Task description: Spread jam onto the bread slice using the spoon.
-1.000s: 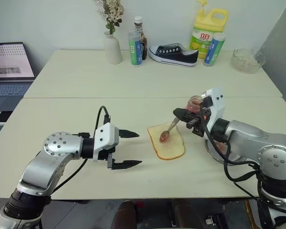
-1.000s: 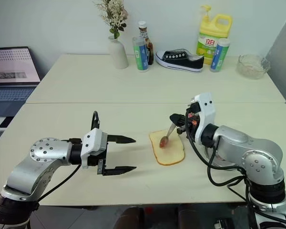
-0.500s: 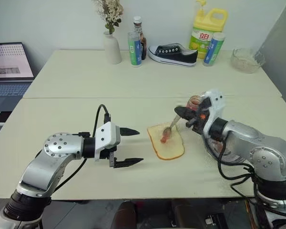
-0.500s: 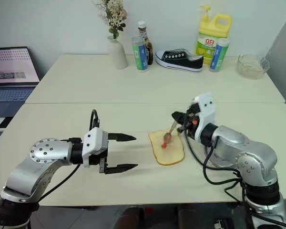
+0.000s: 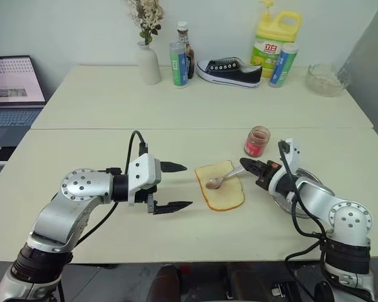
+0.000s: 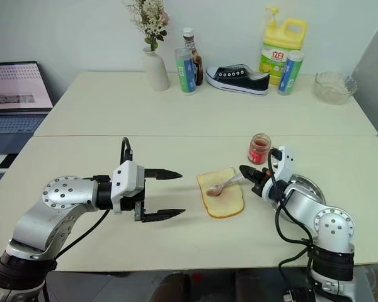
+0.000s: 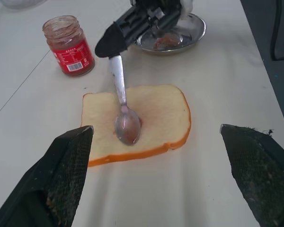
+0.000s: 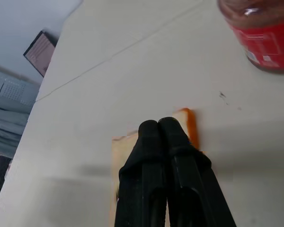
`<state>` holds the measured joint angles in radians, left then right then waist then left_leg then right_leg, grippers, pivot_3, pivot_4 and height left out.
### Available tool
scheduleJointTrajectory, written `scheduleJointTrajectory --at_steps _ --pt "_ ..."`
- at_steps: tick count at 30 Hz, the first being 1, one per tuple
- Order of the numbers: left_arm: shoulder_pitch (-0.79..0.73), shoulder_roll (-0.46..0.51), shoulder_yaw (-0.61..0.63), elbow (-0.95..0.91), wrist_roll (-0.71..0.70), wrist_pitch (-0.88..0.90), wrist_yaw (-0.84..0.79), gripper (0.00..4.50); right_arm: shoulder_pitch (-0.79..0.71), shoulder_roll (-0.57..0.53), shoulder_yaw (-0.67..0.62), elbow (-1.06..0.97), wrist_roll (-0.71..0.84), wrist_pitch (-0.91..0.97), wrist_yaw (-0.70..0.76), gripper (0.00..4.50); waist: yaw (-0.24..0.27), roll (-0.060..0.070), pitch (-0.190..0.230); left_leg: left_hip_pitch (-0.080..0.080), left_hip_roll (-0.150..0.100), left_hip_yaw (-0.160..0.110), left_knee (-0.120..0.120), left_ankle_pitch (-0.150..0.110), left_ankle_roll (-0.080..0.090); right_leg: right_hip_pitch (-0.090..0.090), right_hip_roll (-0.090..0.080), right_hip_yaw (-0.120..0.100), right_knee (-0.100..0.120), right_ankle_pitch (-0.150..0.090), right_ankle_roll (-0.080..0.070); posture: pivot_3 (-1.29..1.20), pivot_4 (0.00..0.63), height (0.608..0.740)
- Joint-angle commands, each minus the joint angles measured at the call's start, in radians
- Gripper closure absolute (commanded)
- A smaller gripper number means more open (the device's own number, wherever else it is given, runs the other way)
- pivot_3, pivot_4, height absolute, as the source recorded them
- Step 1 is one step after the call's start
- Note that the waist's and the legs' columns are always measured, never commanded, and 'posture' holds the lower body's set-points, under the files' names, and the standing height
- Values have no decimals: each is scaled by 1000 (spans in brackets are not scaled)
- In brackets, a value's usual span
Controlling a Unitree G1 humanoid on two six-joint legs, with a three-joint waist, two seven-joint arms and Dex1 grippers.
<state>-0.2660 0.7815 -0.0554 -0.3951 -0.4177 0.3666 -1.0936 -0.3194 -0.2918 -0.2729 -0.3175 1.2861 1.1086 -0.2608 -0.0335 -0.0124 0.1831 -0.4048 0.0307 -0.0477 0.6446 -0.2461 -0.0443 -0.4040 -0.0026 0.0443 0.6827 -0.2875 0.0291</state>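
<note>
Your bread slice (image 7: 146,118) lies flat on the worktop (image 5: 176,113), near-centre, between the two grippers — pale crumb, golden-orange crust, faint pink smear around the middle. The spoon (image 7: 125,120) has its bowl face-down on the slice's centre, reddish jam (image 7: 68,52) film on the bowl; the thin handle runs right and far to the right gripper (image 5: 249,167), whose black fingers are pressed together, pinching the handle end. That gripper sits low, just off the slice's right edge.

The jam jar stands upright, lid off, just far of the right gripper, apart from the bread. A round steel dish (image 7: 173,38) with a reddish smear sits on the worktop right of the slice, partly under your right arm.

Your left gripper (image 5: 176,186) hovers left of the slice with fingers spread wide, holding nothing, tips pointing right at the bread, a gap of bare worktop between tips and crust.

Room to move: worktop near and far of the slice is bare — open strip all the way to the seam across the middle. Near edge of the worktop is close behind both arms. Far edge carries a vase (image 5: 149,63), bottles (image 5: 179,60), a black shoe (image 5: 230,69), a yellow detergent jug (image 5: 274,41) and a glass bowl (image 5: 327,78), all well apart from the work area. A laptop (image 5: 12,85) sits off the far left.
</note>
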Motion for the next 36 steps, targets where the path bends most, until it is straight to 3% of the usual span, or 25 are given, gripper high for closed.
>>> scheduleJointTrajectory --at_steps 1,9,16,23,30,36 --pt "-9 0 4 -24 -5 -3 5 0 15 -51 -17 -34 15 5 10 4465 1 0 0 0 0 0 0 0 0 0 0 0 0 0 0 0 150 740" --pt "-32 -6 -7 9 4 -23 -9 0 -11 -162 -111 -9 180 -25 -50 4465 1 0 0 0 0 0 0 0 0 0 0 0 0 0 0 0 150 740" --pt "-43 -14 -17 7 7 -21 -4 0 -73 -86 -31 -19 398 -136 -212 4465 -8 0 0 0 1 0 0 0 0 0 1 0 0 0 0 0 150 740" --pt "-29 -9 -8 -9 2 -17 -1 0 12 -98 87 -23 290 -135 -138 4465 0 0 0 -1 0 0 0 0 0 0 0 0 0 0 0 0 150 740" --pt "-28 -10 -8 -1 5 -25 -4 0 74 -227 8 3 287 -147 -60 4465 2 0 0 -1 0 0 1 0 0 0 0 0 0 0 0 0 150 740" --pt "-38 -15 -15 14 9 -36 -11 0 56 -276 -40 27 317 -164 -57 4465 2 0 0 -1 0 0 0 0 0 0 1 0 0 0 0 0 150 740"
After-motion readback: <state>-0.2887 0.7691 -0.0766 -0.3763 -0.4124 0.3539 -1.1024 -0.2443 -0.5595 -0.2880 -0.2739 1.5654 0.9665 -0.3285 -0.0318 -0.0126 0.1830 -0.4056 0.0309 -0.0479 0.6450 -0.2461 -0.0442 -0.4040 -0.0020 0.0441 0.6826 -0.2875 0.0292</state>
